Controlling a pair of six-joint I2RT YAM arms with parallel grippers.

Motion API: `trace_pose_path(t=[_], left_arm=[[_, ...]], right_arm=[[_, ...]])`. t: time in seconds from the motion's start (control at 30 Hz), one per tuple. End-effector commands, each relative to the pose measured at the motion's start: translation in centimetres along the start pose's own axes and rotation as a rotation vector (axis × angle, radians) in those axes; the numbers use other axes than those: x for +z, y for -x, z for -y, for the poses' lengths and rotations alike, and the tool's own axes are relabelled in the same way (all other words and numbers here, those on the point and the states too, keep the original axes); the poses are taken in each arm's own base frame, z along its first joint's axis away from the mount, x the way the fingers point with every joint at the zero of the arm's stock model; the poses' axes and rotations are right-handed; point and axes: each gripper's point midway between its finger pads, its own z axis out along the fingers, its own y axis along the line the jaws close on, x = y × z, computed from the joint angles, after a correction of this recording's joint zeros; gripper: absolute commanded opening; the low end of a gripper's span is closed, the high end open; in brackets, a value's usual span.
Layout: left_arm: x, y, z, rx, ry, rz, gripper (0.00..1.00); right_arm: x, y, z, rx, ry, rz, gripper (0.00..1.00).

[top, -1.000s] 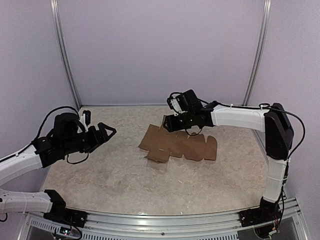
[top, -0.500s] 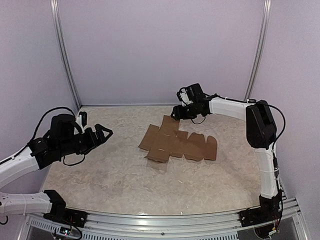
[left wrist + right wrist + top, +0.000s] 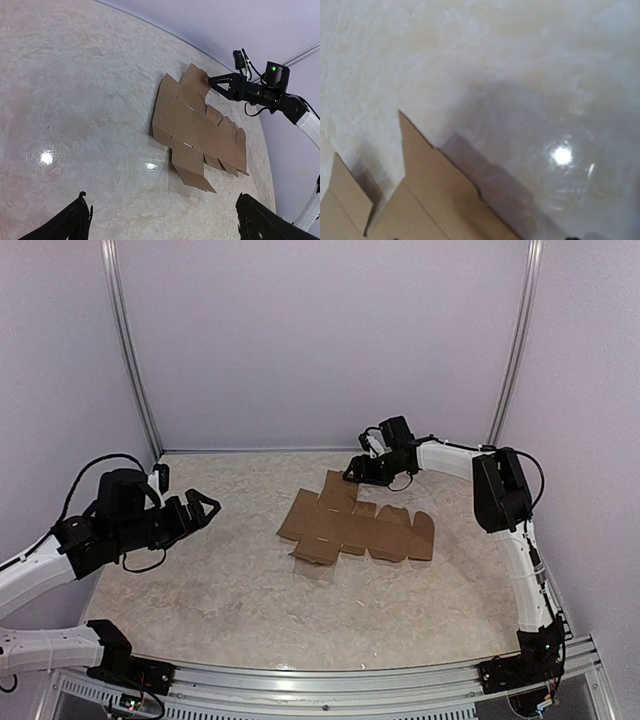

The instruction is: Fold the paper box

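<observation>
The paper box (image 3: 355,524) is a flat brown die-cut sheet lying mid-table, with its flaps spread out; it also shows in the left wrist view (image 3: 192,127). My right gripper (image 3: 352,474) hovers just past the sheet's far flap, open and holding nothing, and the left wrist camera catches it there (image 3: 216,83). In the right wrist view only the flap's pointed corners (image 3: 427,175) appear, lying free on the table. My left gripper (image 3: 203,508) is well left of the sheet, jaws wide open and empty, with its fingertips (image 3: 75,222) at the bottom of its own view.
Pale marbled tabletop (image 3: 230,590) with a metal rail (image 3: 330,680) along the near edge. Lilac walls and two upright metal posts (image 3: 130,350) close off the back. The right arm (image 3: 500,490) stretches along the right side.
My right gripper has come down by the far flap, opened wider and moved back and a little to the right. The flap lies flat as before. My left gripper has pulled back a little to the left.
</observation>
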Motion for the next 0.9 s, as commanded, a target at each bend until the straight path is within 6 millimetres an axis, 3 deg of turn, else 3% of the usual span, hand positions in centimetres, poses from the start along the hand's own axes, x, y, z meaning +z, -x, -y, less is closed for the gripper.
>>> trace_pose_path(t=[0.0, 0.17, 0.67, 0.87], left_arm=[[0.0, 0.6, -0.1, 0.022, 0.018, 0.005, 0.99], [0.3, 0.5, 0.0, 0.026, 0.02, -0.002, 0.99], [0.2, 0.7, 0.3, 0.023, 0.006, -0.001, 0.99], [0.1, 0.7, 0.4, 0.022, -0.001, 0.002, 0.99]], right_arm=[[0.9, -0.3, 0.2, 0.035, 0.062, -0.019, 0.69], [1.2, -0.8, 0.3, 0.04, 0.093, -0.029, 0.59], [-0.1, -1.1, -0.6, 0.032, 0.117, -0.008, 0.02], [-1.3, -1.3, -1.0, 0.028, 0.119, 0.013, 0.0]])
